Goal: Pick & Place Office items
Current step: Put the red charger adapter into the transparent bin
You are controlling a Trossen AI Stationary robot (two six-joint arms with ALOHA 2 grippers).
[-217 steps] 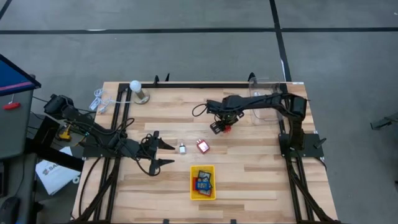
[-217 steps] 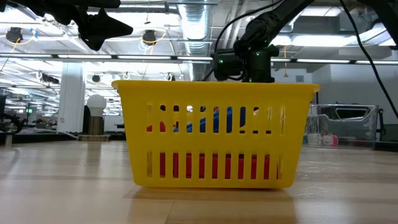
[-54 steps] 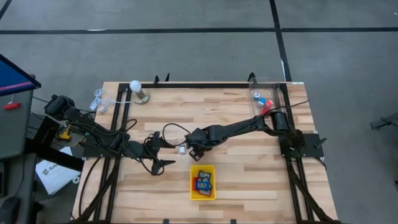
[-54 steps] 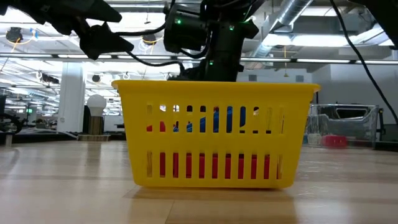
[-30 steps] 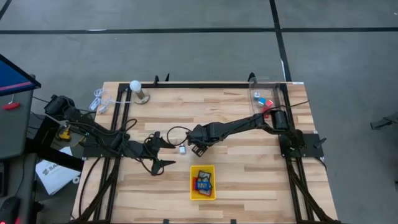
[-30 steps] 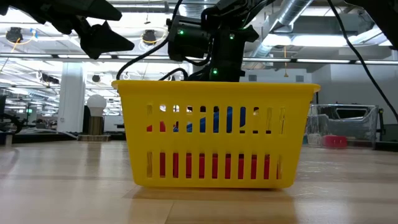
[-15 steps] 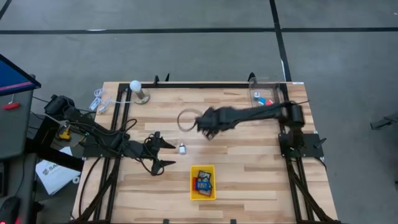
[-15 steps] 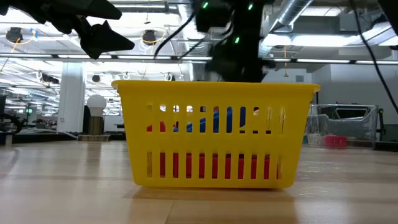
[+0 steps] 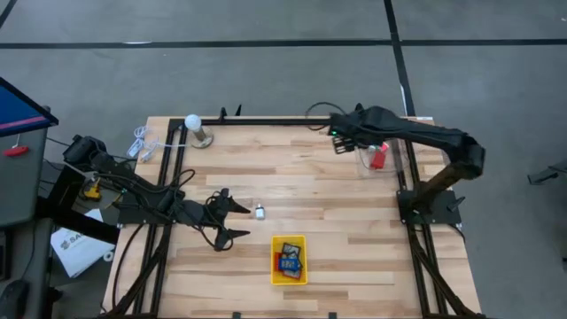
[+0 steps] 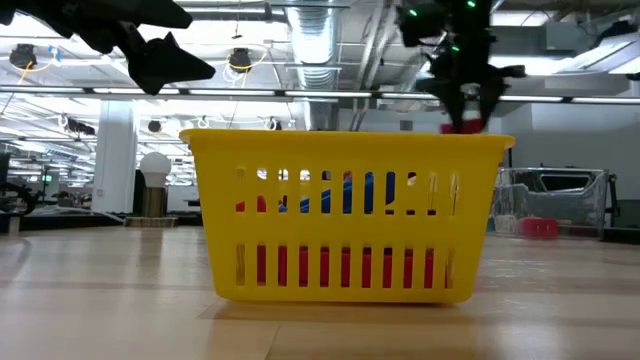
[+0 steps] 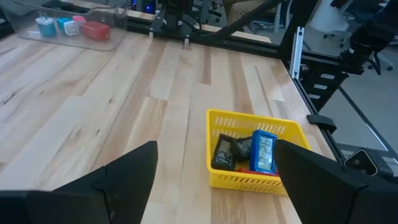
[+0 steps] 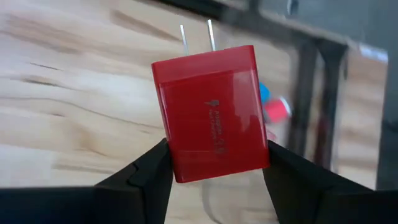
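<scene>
My right gripper [image 9: 341, 142] is high over the table's far right part, next to the clear tray [image 9: 383, 152], and is shut on a red plug charger [image 12: 208, 109]. In the low view the charger [image 10: 462, 124] shows under the gripper [image 10: 466, 100], above the basket's rim. A small white charger [image 9: 260, 212] lies on the wood at mid-table. My left gripper [image 9: 232, 220] waits open just left of it, with nothing between its fingers. The yellow basket [image 9: 289, 259] near the front edge holds blue, black and red items [image 11: 252, 149]. My right gripper pinches the red charger by two opposite side faces [image 12: 174, 155], one finger on each. The fingers slant down from above. The charger's two metal prongs [image 12: 198, 36] point away from the gripper, and it hangs clear of the table.
The clear tray [image 11: 68, 28] at the far right corner holds small blue, white and red pieces. A white ball lamp on a metal stand [image 9: 195, 124] is at the far left. Bare wood lies between the basket and the tray.
My right gripper has risen from mid-table beside the white charger and swung toward the far right corner, rolling as it went, with the red charger in its fingers. The charger is now lifted well clear of the table. The white charger stayed put.
</scene>
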